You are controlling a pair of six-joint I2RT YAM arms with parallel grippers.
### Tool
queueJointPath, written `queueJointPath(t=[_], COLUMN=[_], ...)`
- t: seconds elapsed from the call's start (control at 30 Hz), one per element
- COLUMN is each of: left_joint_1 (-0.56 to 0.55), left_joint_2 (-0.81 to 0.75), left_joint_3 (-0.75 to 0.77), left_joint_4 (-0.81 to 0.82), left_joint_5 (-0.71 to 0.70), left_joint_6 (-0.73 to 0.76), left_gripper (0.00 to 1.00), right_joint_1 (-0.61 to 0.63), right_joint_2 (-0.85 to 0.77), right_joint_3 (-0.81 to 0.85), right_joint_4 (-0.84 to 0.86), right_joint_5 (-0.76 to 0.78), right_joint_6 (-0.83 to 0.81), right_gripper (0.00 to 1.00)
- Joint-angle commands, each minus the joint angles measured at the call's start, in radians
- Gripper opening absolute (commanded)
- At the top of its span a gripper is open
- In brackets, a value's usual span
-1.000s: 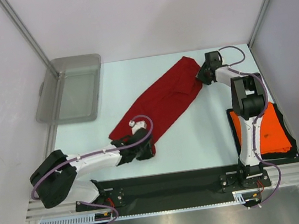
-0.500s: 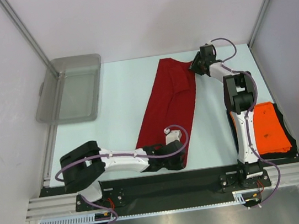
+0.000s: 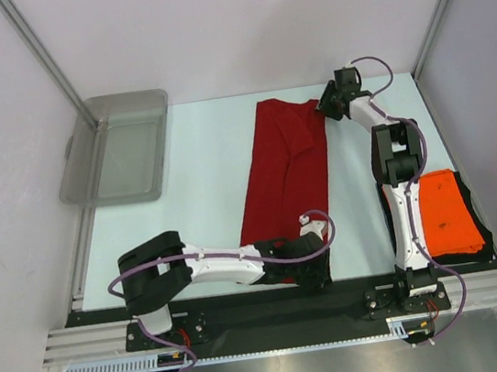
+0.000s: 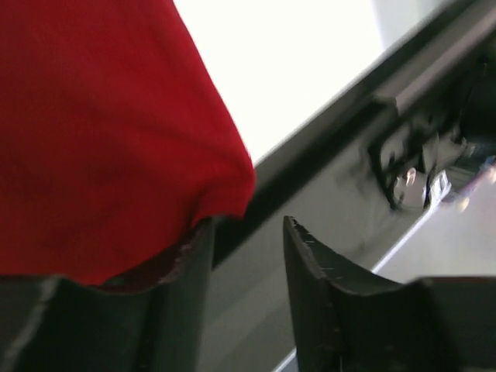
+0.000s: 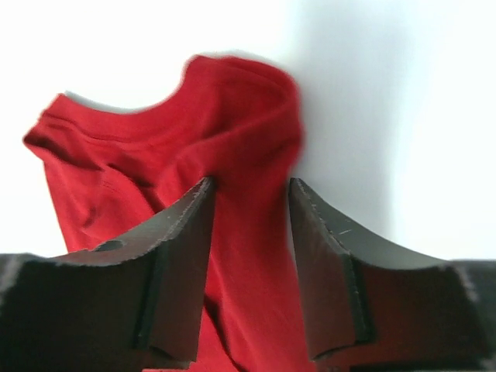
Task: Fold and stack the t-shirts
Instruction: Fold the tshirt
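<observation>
Noting the near edge of the tabletop [image 3: 202,183] first: the left gripper [image 4: 246,226] is hanging there with its jaws standing apart and nothing between them. A corner of the dark red t-shirt [image 3: 288,171] is drooping against one finger, so we are reading this gripper as not gripping.

Toward the near right corner, the orange t-shirt [image 3: 442,214] is lying folded into a compact block, just beside the right arm.

The red one is lying as a long narrow strip, running from the near edge up toward the far edge, right of centre. At its far end the right gripper [image 5: 252,186] is hovering over the collar. Its jaws are apart, with cloth showing through the gap but not pinched, as far as we are able to tell.

The grey tub [image 3: 120,158] is sitting at the far left corner.

Handling: we are judging the cloth light, limp and prone to sagging and dragging, with nothing fragile about it. We are favouring holds at the strip's end corners, pinching all layers together so the fold is not slipping open.
</observation>
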Motion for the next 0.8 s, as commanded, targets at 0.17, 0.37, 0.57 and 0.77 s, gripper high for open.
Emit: queueJointPath(t=[0.17,0.37,0.57,0.77], left_joint_1=[0.111,0.364,0.623,0.766], left_joint_2=[-0.302,-0.392,-0.197,0.174], left_joint_3=[-0.016,0.004,0.202,0.559], left_joint_4=[-0.140,-0.192,-0.135,-0.076], left_joint_5=[0.121,0.240,0.343,0.436], left_joint_6=[0.185,0.270,0.363,0.366], left_gripper=[0.50,0.54,0.50,0.40], right_joint_1=[-0.066,-0.066,-0.060,-0.047], right_joint_2=[-0.077,-0.210,-0.300,-0.233], right_joint_3=[0.082,0.012,-0.105,-0.101], right_joint_4=[-0.374,-0.374,-0.278,-0.184], right_joint_5=[0.056,0.036,-0.074,-0.180], right_joint_6=[-0.158,-0.210,-0.119,-0.028], right_gripper=[0.64,0.65,0.52,0.20])
